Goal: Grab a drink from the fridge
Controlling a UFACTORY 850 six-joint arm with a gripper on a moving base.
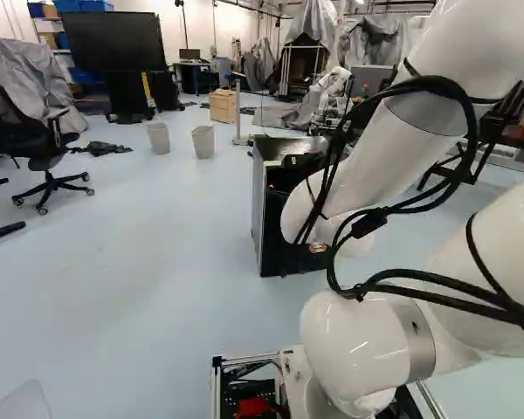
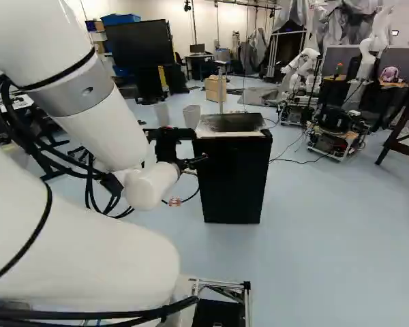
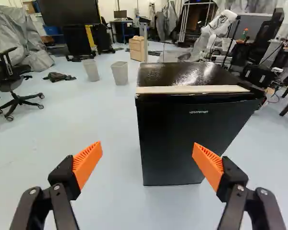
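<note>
One black fridge point(image 3: 182, 129): seen standing upright on the pale blue floor point(image 3: 101, 112), boxy and low, its door shut; placed ahead of the gripper point(image 2: 199, 146), right of the middle in the left base view.
Fridge top point(image 3: 177, 72): dark and glossy, light streaks and smudges shown on it.
Pale strip point(image 3: 192, 89): laid along the top's front edge; small light print seen on the door below.
Gripper, wrist view point(image 3: 148, 158): fingers spread wide, orange pads point(image 3: 88, 163) held well apart, nothing gripped; fridge seen beyond, its lower part overlapped by one finger.
White arm point(image 2: 109, 129): much of the fridge covered by it and by its black cables point(image 1: 332, 166) in the left base view.
Two bins point(image 3: 120, 73): pale, set side by side on the floor beyond the fridge.
Wooden cabinet point(image 3: 137, 49): placed behind the bins, a thin post point(image 1: 237, 109) seen near it.
Office chair point(image 1: 44, 140): black, wheeled, at the left of the left base view; dark cloth point(image 1: 100, 148) dropped near it.
Big screen point(image 1: 113, 42): mounted farther back.
White robot point(image 2: 301, 71): seen behind the fridge.
</note>
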